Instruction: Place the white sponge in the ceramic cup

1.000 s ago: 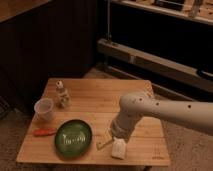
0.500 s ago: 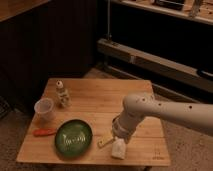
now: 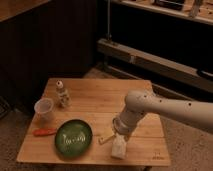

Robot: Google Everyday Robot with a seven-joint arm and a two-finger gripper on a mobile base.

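Cup (image 3: 44,109) stands upright at left edge of surface (image 3: 100,97); nothing visible in it. Bottle (image 3: 62,93) just right of cup. Green plate (image 3: 74,139) toward front. Sponge (image 3: 118,147) right of plate, near front edge, well apart from cup. Claw (image 3: 120,136) directly above sponge; open. Likely early: lift, carry left and drop all remain.

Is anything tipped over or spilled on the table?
No, nothing stands out. The ceramic cup and the small bottle stand upright, the green plate lies flat, and the white sponge sits near the front edge of the table, at the gripper.
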